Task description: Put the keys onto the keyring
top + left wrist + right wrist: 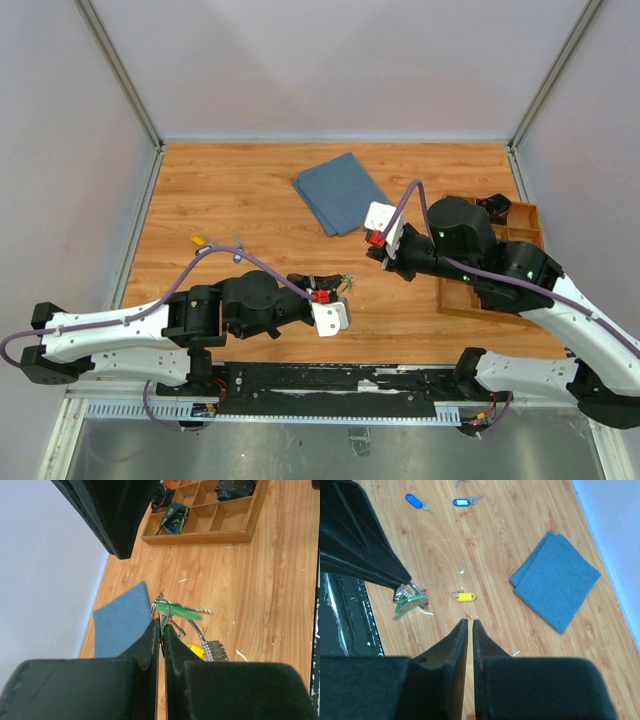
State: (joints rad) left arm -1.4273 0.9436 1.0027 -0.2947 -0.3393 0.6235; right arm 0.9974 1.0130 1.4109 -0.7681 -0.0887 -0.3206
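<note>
The left gripper (161, 624) has its fingers pressed tight together, pinching the thin silver keyring (166, 614) right at the tips. A green-tagged key (184, 613) sticks out sideways from the wire just past them. A short coiled bit of silvery chain (215, 650) and a yellow tag (196, 651) show just beside the fingers, though I can't tell whether that tag hangs on the ring or lies on the table. In the overhead view this bundle sits low and a little right of centre. The right gripper (468, 623) faces it from the right, its fingers drawn almost together with only a sliver of gap and nothing in it. In the right wrist view a yellow-tagged key (465, 597) lies on the wooden table (510, 510) just above those tips, and two blue-tagged keys (462, 502) rest well apart from it near the top edge. A folded blue-grey cloth (340, 192) lies at upper centre of the overhead view. A wooden compartment tray (527, 212) holding dark fabric items is at the right edge.
</note>
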